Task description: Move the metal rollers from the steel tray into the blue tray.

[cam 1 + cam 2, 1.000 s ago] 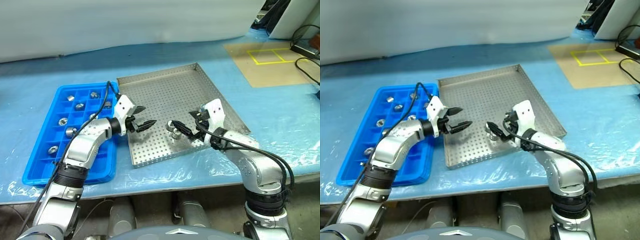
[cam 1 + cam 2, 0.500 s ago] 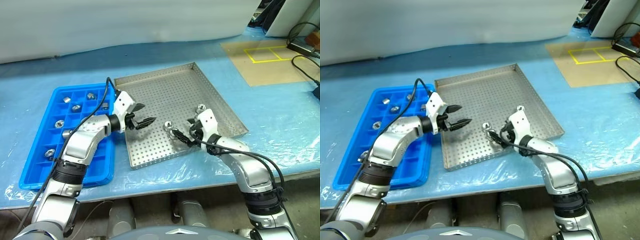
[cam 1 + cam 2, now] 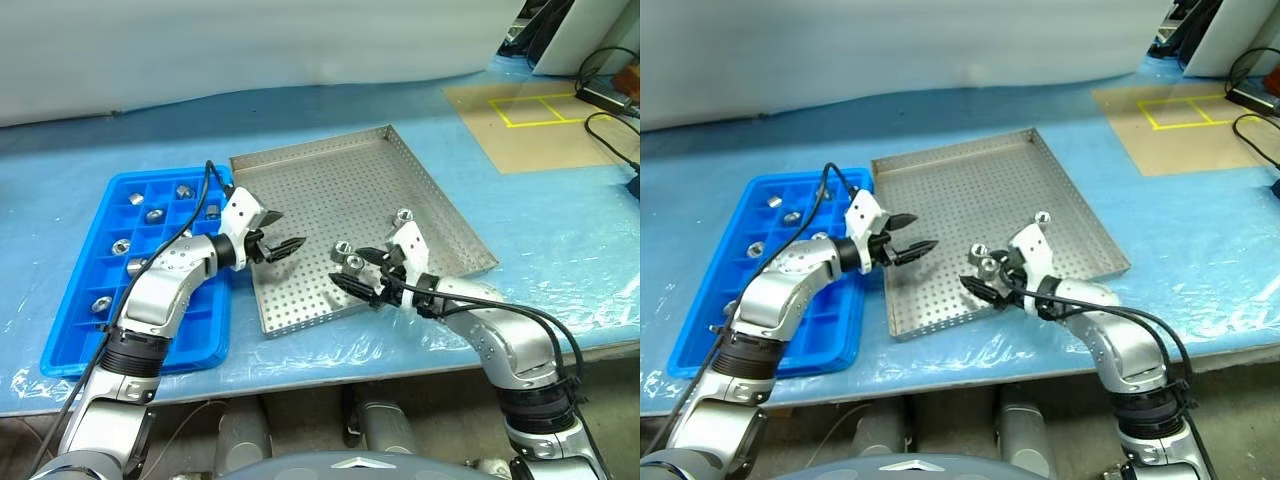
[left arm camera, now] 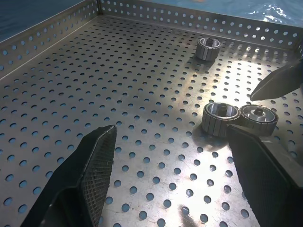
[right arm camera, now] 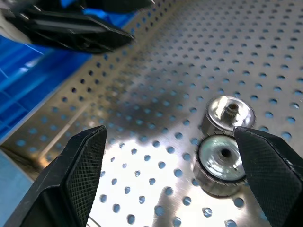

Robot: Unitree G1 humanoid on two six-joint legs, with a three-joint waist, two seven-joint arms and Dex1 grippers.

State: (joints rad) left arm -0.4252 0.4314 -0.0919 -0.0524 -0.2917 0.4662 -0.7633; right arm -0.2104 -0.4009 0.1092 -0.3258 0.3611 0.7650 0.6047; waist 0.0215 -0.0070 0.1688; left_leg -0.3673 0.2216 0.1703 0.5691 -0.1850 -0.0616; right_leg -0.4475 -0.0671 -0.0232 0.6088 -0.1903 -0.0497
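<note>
While both arms reach over the steel tray (image 3: 330, 185), neither holds anything. The steel tray, a perforated rectangle with low rims, lies on a table covered in blue plastic sheet (image 3: 560, 230); the blue tray (image 3: 70, 330) lies just beside it on the robot's left, their long sides nearly touching.

3 metal rollers remain on the steel tray. 2 of them (image 3: 347, 256) stand touching each other near the tray's front half, and the 3rd roller (image 3: 404, 214) sits apart from them, closer to the tray's right rim. In the left wrist view the pair (image 4: 239, 118) appears side by side with the single roller (image 4: 209, 48) further off near the perforated wall. In the right wrist view the pair (image 5: 226, 137) lies close before the fingers, ends showing their central holes.

The right gripper (image 3: 368, 278) is low over the tray's front edge, its 2 black fingers spread wide, tips just short of the pair and not touching them. The left gripper (image 3: 278, 247) hovers over the tray's left part, near the rim that borders the blue tray, its fingers apart and empty, pointing toward the pair.

In the blue tray, about 8 rollers (image 3: 120, 246) rest in separate compartments toward its far and middle rows; the nearest compartments hold none.
</note>
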